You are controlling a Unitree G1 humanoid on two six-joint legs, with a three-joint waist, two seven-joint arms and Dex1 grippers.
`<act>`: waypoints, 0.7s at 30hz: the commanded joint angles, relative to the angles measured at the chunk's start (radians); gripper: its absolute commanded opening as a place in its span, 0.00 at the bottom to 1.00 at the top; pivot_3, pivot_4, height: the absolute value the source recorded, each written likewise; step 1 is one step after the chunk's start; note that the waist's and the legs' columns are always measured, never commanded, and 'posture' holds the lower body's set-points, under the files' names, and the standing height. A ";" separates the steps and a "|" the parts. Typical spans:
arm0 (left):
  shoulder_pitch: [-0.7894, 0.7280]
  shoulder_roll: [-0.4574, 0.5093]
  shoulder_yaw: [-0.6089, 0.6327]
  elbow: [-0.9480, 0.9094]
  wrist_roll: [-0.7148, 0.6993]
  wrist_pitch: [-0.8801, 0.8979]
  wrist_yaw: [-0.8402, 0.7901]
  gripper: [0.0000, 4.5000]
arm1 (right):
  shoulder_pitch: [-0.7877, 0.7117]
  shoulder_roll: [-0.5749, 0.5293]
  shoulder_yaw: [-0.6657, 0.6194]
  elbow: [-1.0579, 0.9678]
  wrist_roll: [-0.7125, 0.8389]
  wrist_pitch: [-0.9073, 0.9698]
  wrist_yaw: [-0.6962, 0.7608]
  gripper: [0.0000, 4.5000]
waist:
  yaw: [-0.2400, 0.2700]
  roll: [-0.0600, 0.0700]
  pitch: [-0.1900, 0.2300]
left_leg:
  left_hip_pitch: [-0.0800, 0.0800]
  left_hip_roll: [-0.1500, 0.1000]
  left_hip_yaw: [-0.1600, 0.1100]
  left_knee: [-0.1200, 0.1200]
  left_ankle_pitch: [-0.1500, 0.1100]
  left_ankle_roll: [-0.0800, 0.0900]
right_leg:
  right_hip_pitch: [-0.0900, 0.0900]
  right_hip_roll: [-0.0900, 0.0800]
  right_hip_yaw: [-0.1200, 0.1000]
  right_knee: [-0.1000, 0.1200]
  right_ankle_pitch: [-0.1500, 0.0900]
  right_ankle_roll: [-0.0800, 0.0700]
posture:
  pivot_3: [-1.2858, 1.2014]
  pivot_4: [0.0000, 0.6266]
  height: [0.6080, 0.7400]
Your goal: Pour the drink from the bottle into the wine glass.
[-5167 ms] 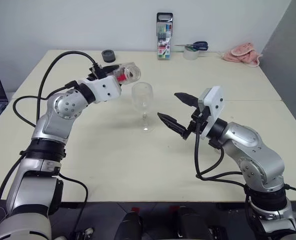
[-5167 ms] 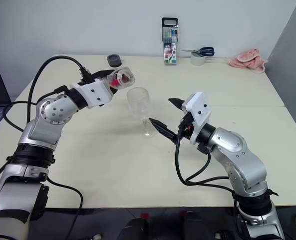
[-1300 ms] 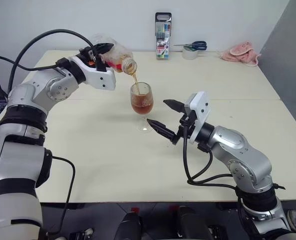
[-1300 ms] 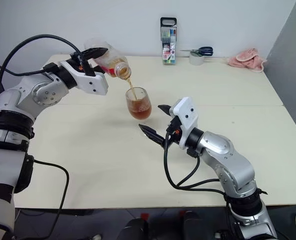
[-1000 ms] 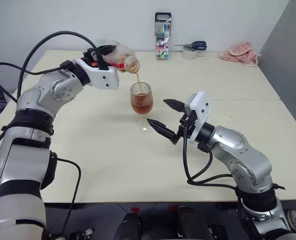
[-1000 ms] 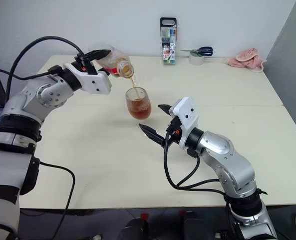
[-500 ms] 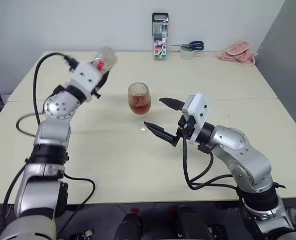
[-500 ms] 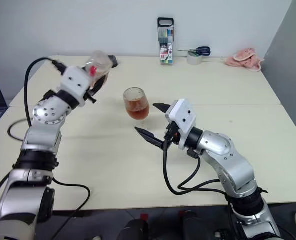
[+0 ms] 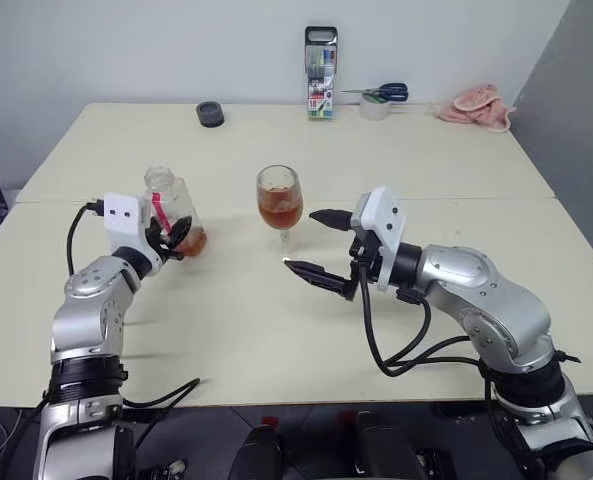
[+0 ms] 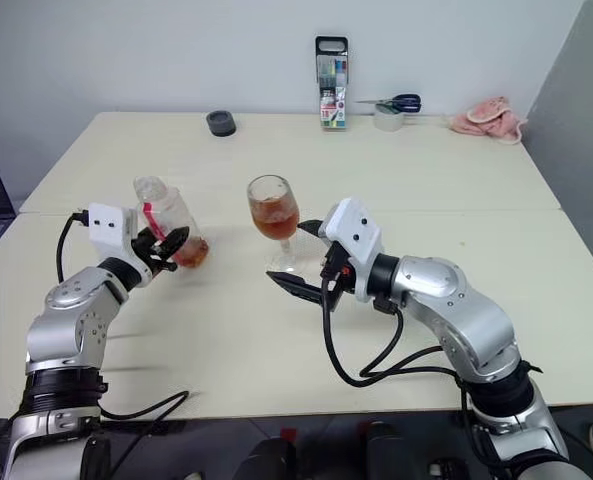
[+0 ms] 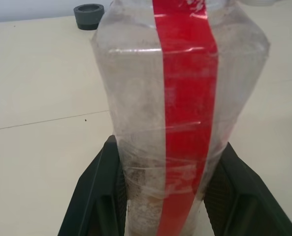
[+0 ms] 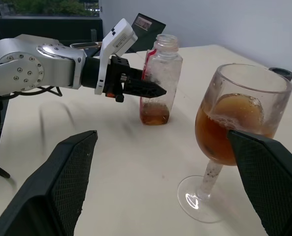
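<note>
Here the left gripper's (image 9: 176,238) two black fingers (image 11: 99,196) are clamped on the lower body of the small clear plastic bottle with a red vertical stripe (image 9: 169,210), one finger on each side. The bottle stands upright, uncapped, near the left edge of the pale cream surface (image 9: 426,150), with only a little reddish-brown drink (image 12: 154,116) left at its bottom; whether its base touches the surface cannot be told. The right gripper's (image 9: 314,245) fingers (image 12: 62,182) are spread wide and hold nothing, their tips close to the clear stemmed wine glass (image 9: 279,205) without touching it. The glass stands upright toward the middle of the surface, its bowl about half full of the same amber liquid, with the bottle near it on the left. Along the far edge are a dark round cap (image 9: 210,113), a tall clear case of marker pens (image 9: 321,73), blue-handled scissors resting on a roll of tape (image 9: 381,98), and, towards the far right corner, a pink crumpled cloth (image 9: 473,105).
</note>
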 commanded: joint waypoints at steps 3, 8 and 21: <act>0.043 0.010 0.012 -0.006 0.001 -0.062 -0.038 0.37 | -0.023 0.005 0.002 -0.024 0.000 0.000 0.002 1.00 | 0.007 0.000 0.000 | 0.000 0.000 0.000 0.000 0.000 0.000 | 0.000 0.000 0.000 0.000 0.000 0.000 | 0.52 0.24 1.00; 0.059 0.015 0.008 0.011 0.018 -0.110 -0.049 0.73 | -0.021 0.011 0.009 -0.022 -0.003 0.001 -0.002 1.00 | 0.008 0.000 0.000 | 0.001 0.000 0.001 -0.001 -0.001 0.001 | 0.000 0.000 0.000 0.000 0.000 0.000 | 0.52 0.24 1.00; 0.199 -0.029 0.014 -0.123 0.086 -0.225 0.027 0.99 | 0.224 0.021 0.003 0.058 -0.125 -0.267 -0.022 1.00 | 0.017 -0.003 -0.002 | 0.001 0.000 0.001 -0.002 -0.001 0.001 | 0.000 -0.001 0.000 -0.002 0.000 0.000 | 0.52 0.24 1.00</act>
